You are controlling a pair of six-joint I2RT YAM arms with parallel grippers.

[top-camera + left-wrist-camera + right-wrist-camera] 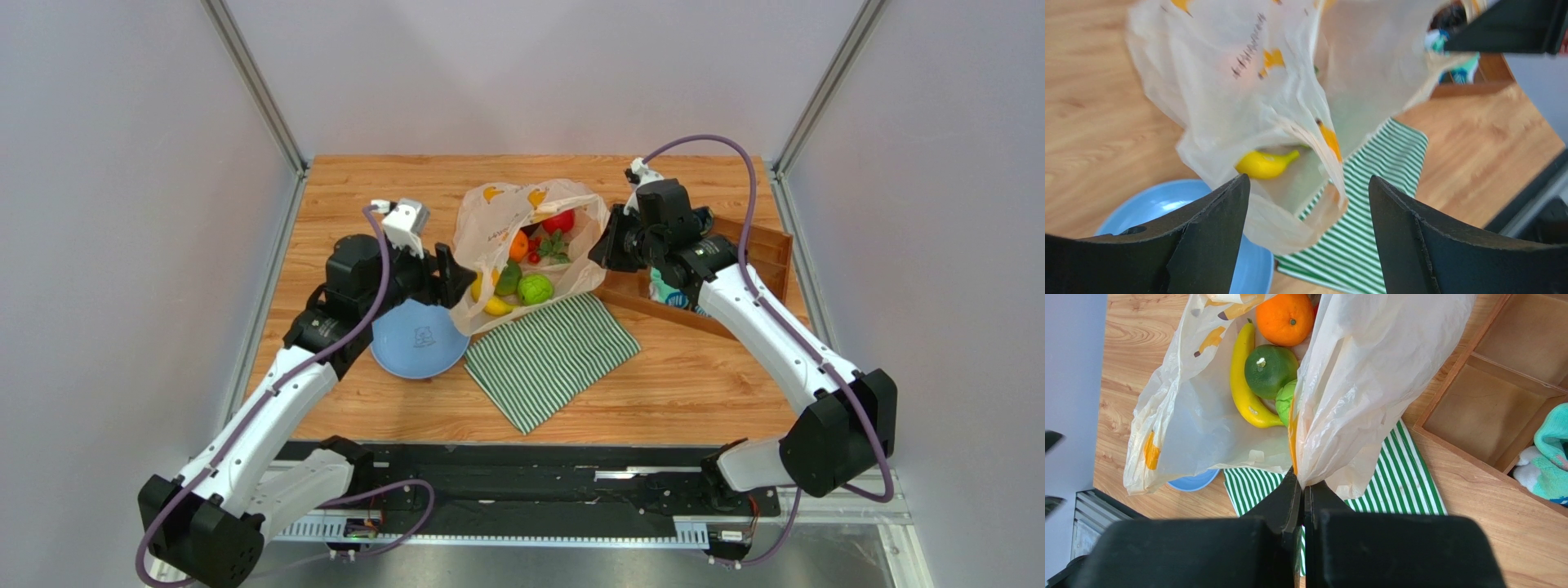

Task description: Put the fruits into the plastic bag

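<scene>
The plastic bag [503, 221] stands open in the middle of the table with the fruits inside. In the top view a red apple [561, 222], an orange [519, 245], a green cabbage [535, 289] and a banana [497, 305] show through its mouth. My right gripper [1303, 481] is shut on the bag's [1364, 373] right edge and holds it up; beyond it lie the orange [1286, 318], the banana [1244, 380] and a dark green fruit [1270, 370]. My left gripper [1308, 184] stands open at the bag's [1247, 92] left edge, a loose fold hanging between its fingers.
A blue plate [420, 343] sits under my left gripper, to the left of the bag. A green-striped cloth [552, 355] lies in front of the bag. A wooden tray [748, 251] with teal fabric [1551, 453] stands at the right, under my right arm.
</scene>
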